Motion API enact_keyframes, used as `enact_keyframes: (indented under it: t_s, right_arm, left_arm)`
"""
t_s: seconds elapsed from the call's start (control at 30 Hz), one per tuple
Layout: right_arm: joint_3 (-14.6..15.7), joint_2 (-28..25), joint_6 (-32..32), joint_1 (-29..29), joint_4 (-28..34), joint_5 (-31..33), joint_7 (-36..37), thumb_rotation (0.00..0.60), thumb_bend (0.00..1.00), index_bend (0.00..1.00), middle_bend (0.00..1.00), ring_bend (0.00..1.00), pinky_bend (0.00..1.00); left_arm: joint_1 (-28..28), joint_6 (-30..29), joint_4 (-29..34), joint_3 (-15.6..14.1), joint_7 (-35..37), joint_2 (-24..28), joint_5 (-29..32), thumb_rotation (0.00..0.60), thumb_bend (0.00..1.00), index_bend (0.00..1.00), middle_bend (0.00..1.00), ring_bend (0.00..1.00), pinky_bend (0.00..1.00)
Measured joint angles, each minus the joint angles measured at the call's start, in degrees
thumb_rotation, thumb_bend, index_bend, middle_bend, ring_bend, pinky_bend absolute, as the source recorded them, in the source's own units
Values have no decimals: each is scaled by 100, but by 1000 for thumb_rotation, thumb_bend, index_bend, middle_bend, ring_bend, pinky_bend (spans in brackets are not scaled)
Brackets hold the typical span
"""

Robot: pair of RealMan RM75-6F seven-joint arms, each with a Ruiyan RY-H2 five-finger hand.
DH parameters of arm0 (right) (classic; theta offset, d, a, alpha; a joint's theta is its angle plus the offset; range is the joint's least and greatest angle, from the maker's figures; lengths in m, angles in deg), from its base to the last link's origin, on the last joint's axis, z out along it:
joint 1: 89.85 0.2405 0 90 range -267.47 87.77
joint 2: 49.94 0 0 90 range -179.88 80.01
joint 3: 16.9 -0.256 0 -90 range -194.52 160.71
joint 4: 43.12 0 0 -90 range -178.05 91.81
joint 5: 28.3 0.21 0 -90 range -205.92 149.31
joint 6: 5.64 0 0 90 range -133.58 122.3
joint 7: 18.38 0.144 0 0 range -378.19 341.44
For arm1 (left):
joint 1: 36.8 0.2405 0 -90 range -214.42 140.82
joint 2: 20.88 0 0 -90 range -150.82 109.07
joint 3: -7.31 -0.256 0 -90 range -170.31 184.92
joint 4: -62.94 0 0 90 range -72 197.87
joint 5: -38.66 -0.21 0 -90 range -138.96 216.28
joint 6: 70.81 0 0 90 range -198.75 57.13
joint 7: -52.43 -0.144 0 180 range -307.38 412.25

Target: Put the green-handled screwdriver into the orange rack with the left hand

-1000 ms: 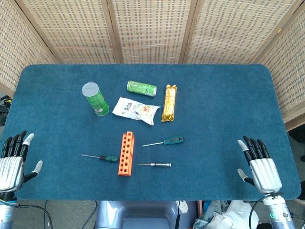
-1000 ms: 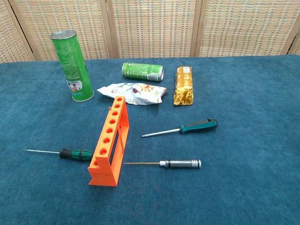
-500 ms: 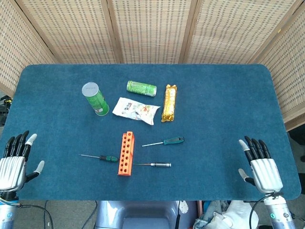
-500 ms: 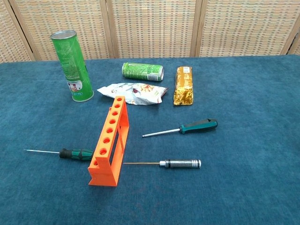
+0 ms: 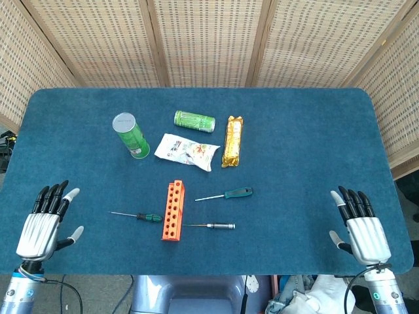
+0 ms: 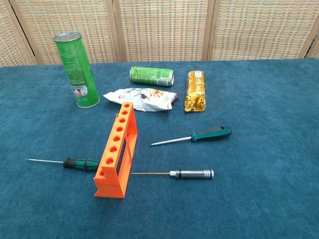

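Green-handled screwdriver [image 5: 149,217], one of three, beside one orange rack [image 5: 173,210].

Three screwdrivers [image 6: 192,136], one rack [image 6: 115,150], two cans [image 6: 151,75], two snack packs [image 6: 195,90].

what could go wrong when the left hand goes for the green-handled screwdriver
The green-handled screwdriver lies flat with its handle end right against the orange rack, so the open left hand might bump and shift the rack while gripping. A teal-handled screwdriver lies on the rack's other side and could be picked by mistake. The rack's holes look small, so insertion may miss.
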Motion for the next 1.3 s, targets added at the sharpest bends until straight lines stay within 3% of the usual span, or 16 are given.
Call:
enact_keyframes:
  t_s: [0.2, 0.5, 0.77, 1.3]
  right_arm:
    - [-6, -3, -4, 3, -3, 13, 22, 600, 241, 0, 0, 0, 0]
    - [-35, -41, 13, -8, -18, 58, 140, 600, 242, 0, 0, 0, 0]
    - [-51, -47, -3, -1, -45, 86, 188, 600, 241, 0, 0, 0, 0]
    - [-52, -42, 0, 1, -52, 85, 191, 600, 245, 0, 0, 0, 0]
  left_arm:
    - [-355, 733, 307, 7, -397, -178, 229, 600, 225, 230, 0, 0, 0]
    - [-832, 1343, 250, 182, -1062, -951, 905, 600, 229, 296, 0, 0, 0]
    - [-1118, 1562, 96, 342, -1566, -1293, 1455, 600, 231, 322, 0, 0, 0]
    - [-1492, 1803, -313, 371, -1883, -1762, 2088, 600, 237, 366, 0, 0, 0]
